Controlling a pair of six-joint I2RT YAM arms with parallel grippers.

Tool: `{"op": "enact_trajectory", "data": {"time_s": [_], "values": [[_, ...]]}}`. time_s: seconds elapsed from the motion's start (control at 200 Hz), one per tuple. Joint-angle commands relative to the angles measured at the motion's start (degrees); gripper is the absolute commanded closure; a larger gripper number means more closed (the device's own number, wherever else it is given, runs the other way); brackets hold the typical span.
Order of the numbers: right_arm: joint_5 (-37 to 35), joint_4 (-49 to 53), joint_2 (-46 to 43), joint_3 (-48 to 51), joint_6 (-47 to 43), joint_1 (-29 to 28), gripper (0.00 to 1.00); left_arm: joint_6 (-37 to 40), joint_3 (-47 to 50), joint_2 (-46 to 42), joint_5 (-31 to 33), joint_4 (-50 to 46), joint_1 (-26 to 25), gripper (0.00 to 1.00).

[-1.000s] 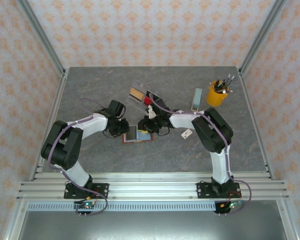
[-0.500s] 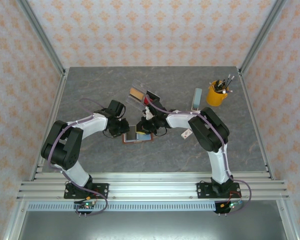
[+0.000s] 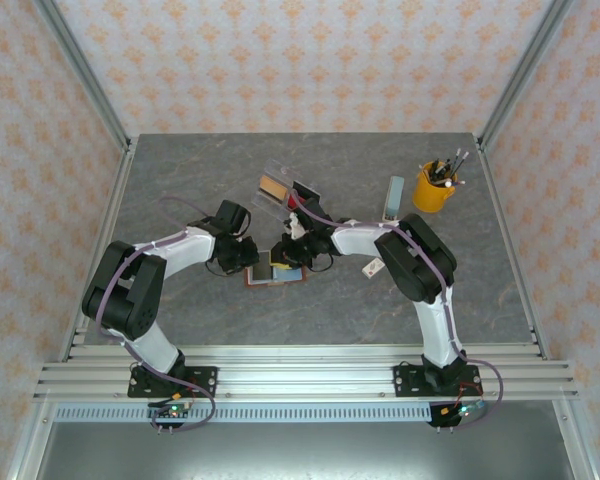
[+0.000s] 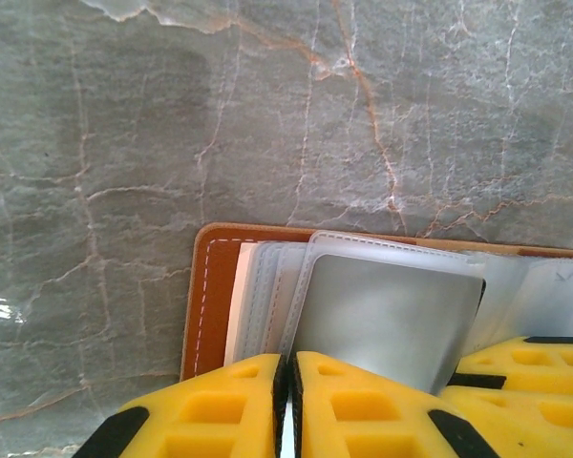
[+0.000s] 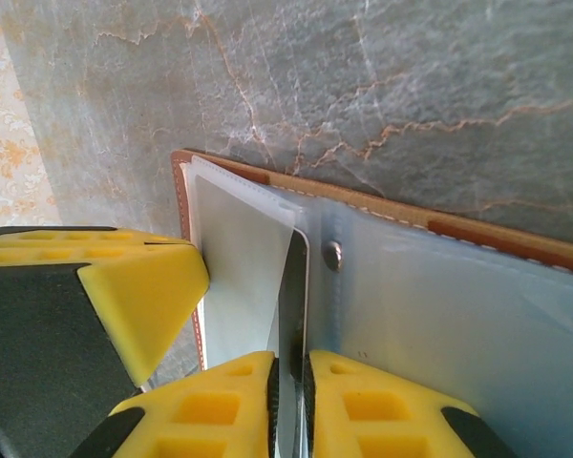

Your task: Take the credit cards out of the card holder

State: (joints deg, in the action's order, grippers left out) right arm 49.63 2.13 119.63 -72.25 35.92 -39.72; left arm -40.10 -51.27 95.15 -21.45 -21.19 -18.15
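The brown leather card holder [image 3: 277, 272] lies open on the table between both grippers. My left gripper [image 4: 288, 367] is shut on the edge of a grey-blue pocket leaf [image 4: 382, 315], and the leather cover [image 4: 210, 296] shows to its left. My right gripper [image 5: 288, 367] is shut on a dark credit card [image 5: 291, 286] that stands edge-on out of a pocket, beside the snap [image 5: 333, 254]. From above, the left gripper [image 3: 250, 256] is at the holder's left side and the right gripper [image 3: 294, 250] at its top. A tan card [image 3: 272, 187] and a red and black one [image 3: 298, 200] lie in the tray.
A clear acrylic tray [image 3: 283, 180] sits just behind the holder. A small white tag [image 3: 373, 267] lies to the right. A yellow cup of pens [image 3: 435, 187] and a pale blue box [image 3: 394, 198] stand at the back right. The left finger [image 5: 124, 286] crowds the right wrist view.
My right gripper has moved a little left and down onto the open card holder. The left arm has stayed where it was.
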Motion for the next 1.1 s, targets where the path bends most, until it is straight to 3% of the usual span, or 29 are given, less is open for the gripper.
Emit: {"op": "enact_trajectory", "data": {"time_s": [0.0, 0.19, 0.586, 0.751, 1.096], "values": [[2.0, -2.2, 2.2, -1.2, 1.0, -0.6, 0.83, -0.4, 2.6, 2.4, 0.1, -0.3, 0.2, 0.85], [3.1, -7.2, 2.0, 0.0, 3.6, -0.6, 0.84, -1.3, 4.4, 2.4, -0.6, 1.3, 0.2, 0.86], [1.8, -7.6, -1.6, 3.6, 2.2, 1.0, 1.0, -0.9, 4.4, 1.0, 0.0, 0.3, 0.8, 0.81], [1.2, -5.6, -2.1, 4.7, 0.9, 2.0, 1.0, -0.1, 4.3, -0.5, 0.7, -0.5, 1.6, 0.77], [-0.3, -1.3, -3.8, 6.4, -2.8, 3.6, 1.0, 1.6, 2.5, -1.2, 0.7, -2.5, 2.4, 0.83]]}}
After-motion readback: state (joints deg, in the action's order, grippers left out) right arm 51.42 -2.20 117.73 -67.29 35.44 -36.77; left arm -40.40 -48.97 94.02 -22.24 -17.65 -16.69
